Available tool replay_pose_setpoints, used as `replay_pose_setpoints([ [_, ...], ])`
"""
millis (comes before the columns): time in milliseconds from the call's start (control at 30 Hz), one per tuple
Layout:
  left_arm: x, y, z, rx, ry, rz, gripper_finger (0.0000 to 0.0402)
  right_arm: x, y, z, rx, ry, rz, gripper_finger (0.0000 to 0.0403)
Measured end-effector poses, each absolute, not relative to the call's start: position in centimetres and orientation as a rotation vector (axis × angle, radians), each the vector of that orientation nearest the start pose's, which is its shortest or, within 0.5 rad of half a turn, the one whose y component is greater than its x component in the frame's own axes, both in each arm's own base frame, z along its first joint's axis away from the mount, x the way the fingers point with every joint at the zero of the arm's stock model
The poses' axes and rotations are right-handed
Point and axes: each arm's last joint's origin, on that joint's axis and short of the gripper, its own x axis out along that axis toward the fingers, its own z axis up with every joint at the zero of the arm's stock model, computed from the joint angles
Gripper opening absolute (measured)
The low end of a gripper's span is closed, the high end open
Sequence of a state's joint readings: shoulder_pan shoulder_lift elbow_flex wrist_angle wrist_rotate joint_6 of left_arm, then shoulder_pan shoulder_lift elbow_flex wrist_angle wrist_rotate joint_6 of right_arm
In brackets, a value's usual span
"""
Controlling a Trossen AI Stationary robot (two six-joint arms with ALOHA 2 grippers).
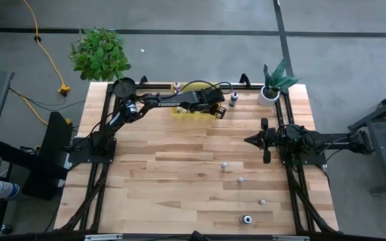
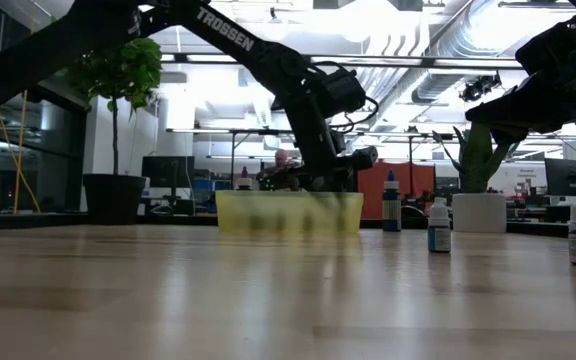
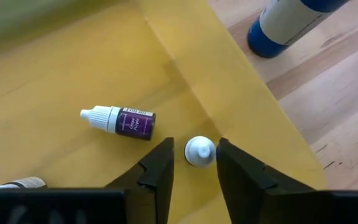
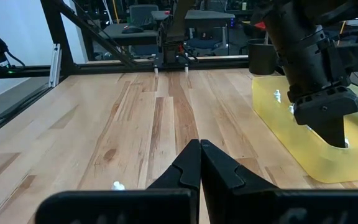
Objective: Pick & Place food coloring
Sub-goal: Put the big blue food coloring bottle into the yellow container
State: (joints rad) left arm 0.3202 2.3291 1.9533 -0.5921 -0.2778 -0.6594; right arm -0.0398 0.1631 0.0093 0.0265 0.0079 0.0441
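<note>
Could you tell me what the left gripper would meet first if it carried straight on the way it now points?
The left gripper points down into the yellow bin; a white-capped bottle stands between its parted fingers, so it would meet that first, then probably the bin floor.

From my station I note a grey concrete floor point(image 1: 200, 15) crossed by dark lines, a yellow cable point(image 1: 45, 50), a leafy potted plant point(image 1: 100, 53), and beyond the table an open office with ceiling ducts point(image 2: 438, 40).

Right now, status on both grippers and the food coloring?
Left gripper inside yellow see-through bin, fingers apart around white-capped bottle. Right gripper shut, waiting over table. Purple-labelled bottle lies in bin.
</note>
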Motion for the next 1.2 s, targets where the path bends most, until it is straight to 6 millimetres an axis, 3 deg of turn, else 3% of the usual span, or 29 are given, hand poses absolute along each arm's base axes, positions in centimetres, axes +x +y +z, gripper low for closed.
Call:
replay_pose_setpoints([
  [200, 47.8, 16.6, 19.1, -0.58, 0.773, 0.786, 0.0118, 10.7, -0.4, 15.6, 0.046, 0.126, -0.05, 0.0],
  [467, 48.3, 17.5, 24.6, -0.407, 0.724, 0.677, 0.0118, 10.7, -0.4, 15.6, 0.046, 0.127, -0.05, 0.0],
  [633, 48.5, 18.6, 27.9, -0.266, 0.678, 0.41, 0.0118, 10.7, -0.4, 15.6, 0.046, 0.127, -0.051, 0.0],
  [767, 48.5, 19.5, 27.9, -0.229, 0.679, 0.272, 0.0118, 10.7, -0.4, 15.6, 0.046, 0.126, -0.05, 0.0],
  [933, 48.7, 20.6, 26.9, -0.202, 0.68, 0.27, 0.0127, 10.7, -0.4, 15.6, 0.046, 0.127, -0.05, 0.0],
  [1200, 50.2, 20.9, 26.0, -0.209, 0.594, 0.198, 0.0215, 10.7, -0.4, 15.6, 0.046, 0.127, -0.051, 0.0],
])
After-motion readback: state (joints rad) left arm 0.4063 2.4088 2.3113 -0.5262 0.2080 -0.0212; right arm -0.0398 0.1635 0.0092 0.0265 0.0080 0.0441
